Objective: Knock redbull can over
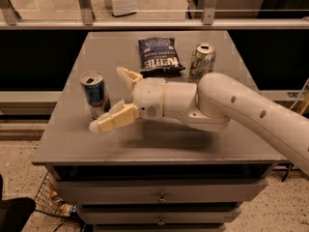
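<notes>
The redbull can point(95, 94), slim, blue and silver with an open silver top, stands upright on the left part of the grey table point(193, 144). My gripper point(112, 99) reaches in from the right on a white arm, with its cream fingers spread open. The near finger point(113, 120) is raised well above the table in front of the can, hiding its base from view. The far finger point(128, 76) sits just right of the can, behind it. The can stands at the mouth of the open fingers.
A dark blue chip bag point(157, 54) lies at the back centre. A wider white-and-green can point(202, 61) stands upright at the back right, just behind my arm. The table's left edge is close to the redbull can. Drawers sit below the tabletop.
</notes>
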### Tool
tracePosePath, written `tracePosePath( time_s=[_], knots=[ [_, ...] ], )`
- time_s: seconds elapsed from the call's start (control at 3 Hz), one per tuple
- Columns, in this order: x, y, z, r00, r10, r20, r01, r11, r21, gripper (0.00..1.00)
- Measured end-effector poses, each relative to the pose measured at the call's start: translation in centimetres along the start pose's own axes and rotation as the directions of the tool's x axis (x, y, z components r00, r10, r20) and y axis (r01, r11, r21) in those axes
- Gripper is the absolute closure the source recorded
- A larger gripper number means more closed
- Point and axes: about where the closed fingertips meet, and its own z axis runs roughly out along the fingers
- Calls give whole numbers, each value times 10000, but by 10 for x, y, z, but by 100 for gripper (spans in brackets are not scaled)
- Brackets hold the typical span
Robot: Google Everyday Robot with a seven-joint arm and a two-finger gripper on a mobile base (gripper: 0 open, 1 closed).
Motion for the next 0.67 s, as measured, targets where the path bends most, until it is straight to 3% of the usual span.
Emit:
tracePosePath(
  time_s=[0.67],
  knots=[
    [-6,10,15,9995,-237,197,239,9997,-86,47]
  ],
)
